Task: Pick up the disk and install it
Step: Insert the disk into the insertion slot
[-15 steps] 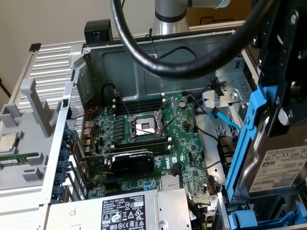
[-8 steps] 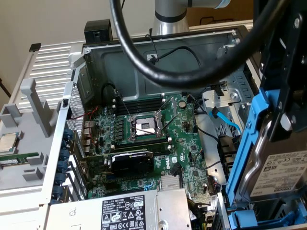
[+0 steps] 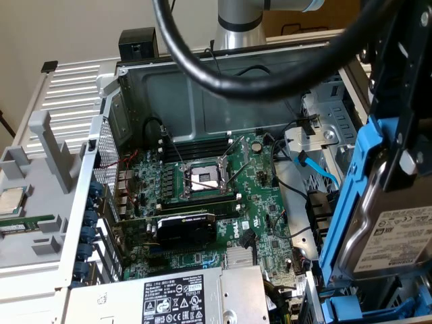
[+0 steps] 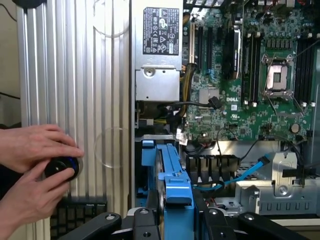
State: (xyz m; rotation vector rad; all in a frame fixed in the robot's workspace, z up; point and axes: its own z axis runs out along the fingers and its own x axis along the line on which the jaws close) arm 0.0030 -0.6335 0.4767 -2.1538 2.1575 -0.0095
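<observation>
The disk (image 3: 388, 233) is a silver drive with a white label, clipped in a bright blue carrier (image 3: 351, 196). It hangs upright and slightly tilted at the exterior view's right, over the open computer case's edge. My gripper (image 3: 398, 145) comes down from above and is shut on it. In the wrist view the blue carrier (image 4: 170, 170) is seen edge-on between my black fingers (image 4: 145, 222), with the gripper (image 4: 177, 220) closed around it. It sits above the grey drive bay (image 4: 280, 190).
The case holds a green motherboard (image 3: 263, 196) with a CPU socket (image 3: 202, 179), a power supply (image 3: 169, 300) and a blue cable (image 3: 317, 172). A thick black hose (image 3: 236, 77) crosses overhead. A person's hands (image 4: 30, 170) hold a black knob (image 4: 62, 167) on the ribbed aluminium table (image 4: 75, 75).
</observation>
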